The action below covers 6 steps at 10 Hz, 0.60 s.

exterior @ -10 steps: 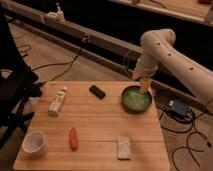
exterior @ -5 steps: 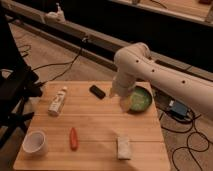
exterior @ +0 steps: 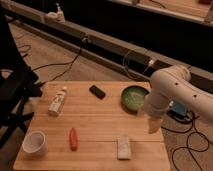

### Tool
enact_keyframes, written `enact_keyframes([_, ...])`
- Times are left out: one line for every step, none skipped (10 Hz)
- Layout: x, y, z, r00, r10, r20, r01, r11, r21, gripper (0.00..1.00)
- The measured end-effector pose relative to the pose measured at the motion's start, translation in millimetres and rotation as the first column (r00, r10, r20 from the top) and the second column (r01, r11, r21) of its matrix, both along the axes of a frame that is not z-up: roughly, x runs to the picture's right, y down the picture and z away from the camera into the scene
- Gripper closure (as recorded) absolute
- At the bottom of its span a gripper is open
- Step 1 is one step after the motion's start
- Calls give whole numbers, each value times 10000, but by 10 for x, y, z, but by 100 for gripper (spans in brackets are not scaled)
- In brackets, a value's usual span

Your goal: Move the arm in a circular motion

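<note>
Gripper low by table rt edge, part open; arm cut off rt.

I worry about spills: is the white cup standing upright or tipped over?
Upright: the white cup rests on its base, its round opening facing up, at the table's near left corner. The gripper hangs near the right edge.

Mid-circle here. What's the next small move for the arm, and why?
Probably a short arc back away from the camera at the same height. The arm hangs its end effector at the table's right edge, close beside the green bowl, so curving back without dropping should avoid it.
</note>
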<state>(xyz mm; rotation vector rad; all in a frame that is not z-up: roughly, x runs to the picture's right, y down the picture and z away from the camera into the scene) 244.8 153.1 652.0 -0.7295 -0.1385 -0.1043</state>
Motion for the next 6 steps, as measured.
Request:
enact_keyframes([165, -19, 30, 9992, 177, -354, -177, 9998, -5, 35])
enact_keyframes([531, -145, 147, 9916, 506, -1187, -502, 9987, 58, 35])
enact_keyframes([710, -311, 270, 9840, 596, -1677, -580, 9982, 146, 35])
enact_keyframes([701, -630, 482, 9798, 473, -1944, -420, 9986, 313, 35])
enact_keyframes([529, -839, 624, 9825, 225, -1850, -154, 9991, 396, 35])
enact_keyframes([212, -1062, 770, 9876, -192, -1558, 269, 9985, 476, 35])
